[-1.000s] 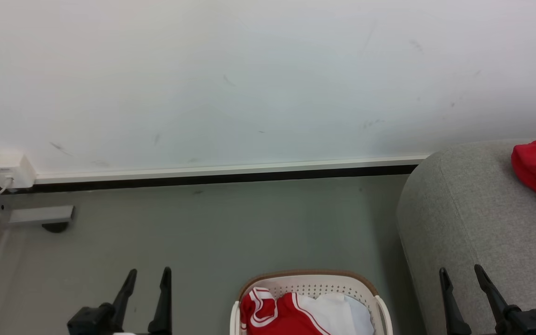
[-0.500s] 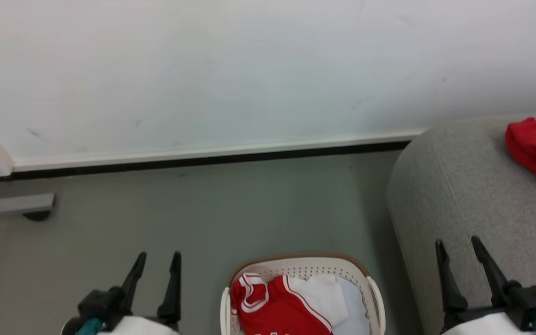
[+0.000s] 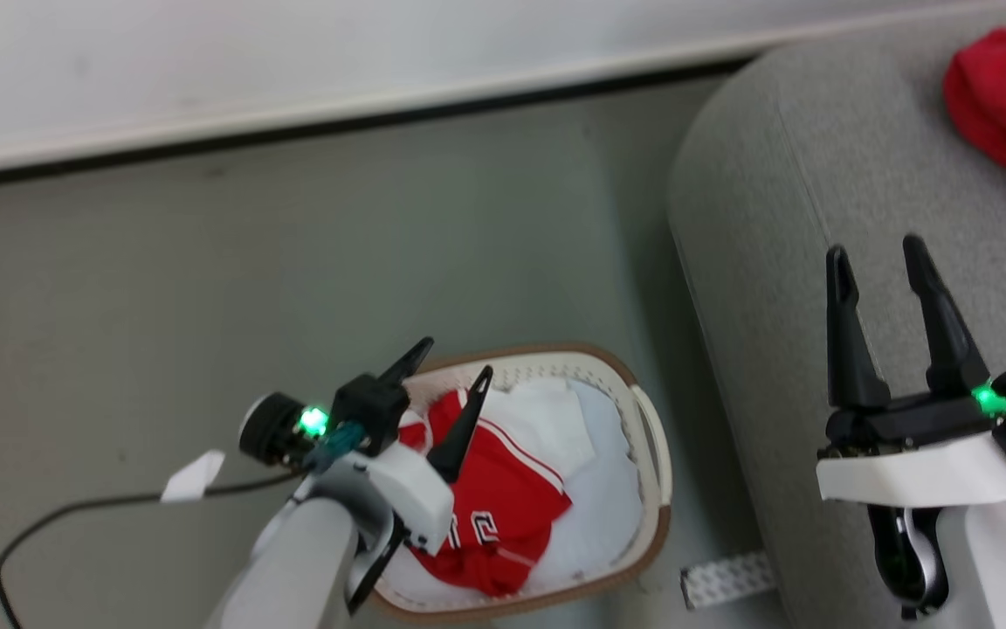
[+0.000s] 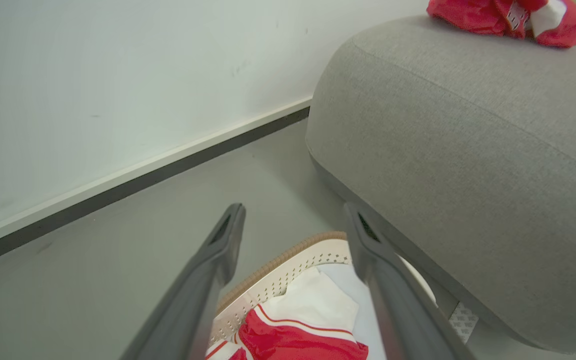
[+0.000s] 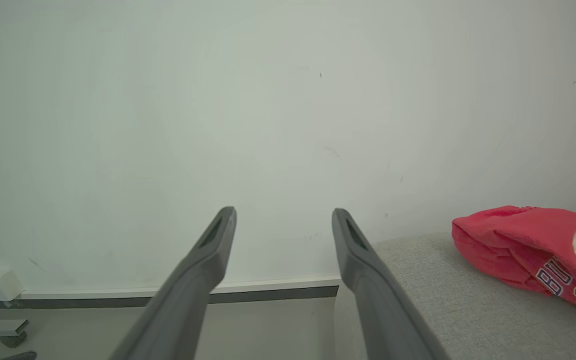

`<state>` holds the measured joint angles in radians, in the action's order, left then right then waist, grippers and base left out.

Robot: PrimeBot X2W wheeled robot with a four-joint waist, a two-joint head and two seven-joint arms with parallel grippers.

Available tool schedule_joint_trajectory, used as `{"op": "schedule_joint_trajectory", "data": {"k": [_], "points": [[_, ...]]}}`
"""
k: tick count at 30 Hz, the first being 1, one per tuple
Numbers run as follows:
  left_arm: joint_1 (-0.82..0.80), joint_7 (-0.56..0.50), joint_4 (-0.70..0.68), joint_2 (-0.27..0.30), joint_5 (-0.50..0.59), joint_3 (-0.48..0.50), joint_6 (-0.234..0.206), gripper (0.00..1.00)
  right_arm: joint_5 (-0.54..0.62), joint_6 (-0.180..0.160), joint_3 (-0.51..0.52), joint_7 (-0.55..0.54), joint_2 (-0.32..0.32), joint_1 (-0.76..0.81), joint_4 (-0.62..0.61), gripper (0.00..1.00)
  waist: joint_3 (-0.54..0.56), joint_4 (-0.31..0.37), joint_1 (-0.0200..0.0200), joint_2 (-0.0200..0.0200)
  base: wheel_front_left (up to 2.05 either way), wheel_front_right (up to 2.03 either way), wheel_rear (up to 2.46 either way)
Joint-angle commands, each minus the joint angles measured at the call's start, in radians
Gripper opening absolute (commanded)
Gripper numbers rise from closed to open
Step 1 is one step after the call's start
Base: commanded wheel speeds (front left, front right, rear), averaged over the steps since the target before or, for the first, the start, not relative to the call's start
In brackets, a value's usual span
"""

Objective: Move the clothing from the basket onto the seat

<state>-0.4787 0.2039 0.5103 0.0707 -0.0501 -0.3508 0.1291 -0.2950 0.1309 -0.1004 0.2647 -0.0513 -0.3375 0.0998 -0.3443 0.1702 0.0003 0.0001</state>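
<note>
Two hands are showing in the head view.

At the far left, one dark cable (image 3: pixel 75 511) is hanging from the left hand's camera, with one white tag fixed to it.

The left hand (image 3: pixel 458 358) is hovering over the left part of the one basket (image 3: pixel 547 356). Its two fingers are standing apart, released, grasping nothing.

The basket is standing on the floor just beside the one seat (image 3: pixel 774 218). Two items of clothing are lying inside it:
- one red garment (image 3: pixel 503 498) with white stripes and lettering, on top;
- one white piece (image 3: pixel 608 489), beneath it and to its right. Whether this is a single piece cannot be told.

One tape strip (image 3: pixel 726 581) is lying on the floor between the basket and the base of the seat.

The right hand (image 3: pixel 873 247) is hovering over the seat's left edge, its two fingers spread and empty.

One further red garment (image 3: pixel 1005 105) is lying bunched on the seat at the far right, well apart from both hands.
</note>
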Motion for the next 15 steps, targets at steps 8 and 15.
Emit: {"op": "schedule_joint_trajectory", "data": {"k": [8, 15], "points": [[-0.212, -0.147, 0.155, 0.057, 0.065, -0.119, 0.000, 1.00, -0.082, 0.000, -0.027, -0.001, 0.001, -0.134, -0.071, 1.00, -0.310, 0.182, -0.0003, -0.0001, 0.00, 0.00, 0.00], [-0.327, -0.311, 0.268, 0.084, 0.115, -0.172, -0.007, 1.00, -0.140, 0.000, -0.042, -0.001, 0.001, -0.203, -0.120, 1.00, -0.438, 0.235, -0.0003, -0.0001, 0.00, 0.00, 0.00]]}}
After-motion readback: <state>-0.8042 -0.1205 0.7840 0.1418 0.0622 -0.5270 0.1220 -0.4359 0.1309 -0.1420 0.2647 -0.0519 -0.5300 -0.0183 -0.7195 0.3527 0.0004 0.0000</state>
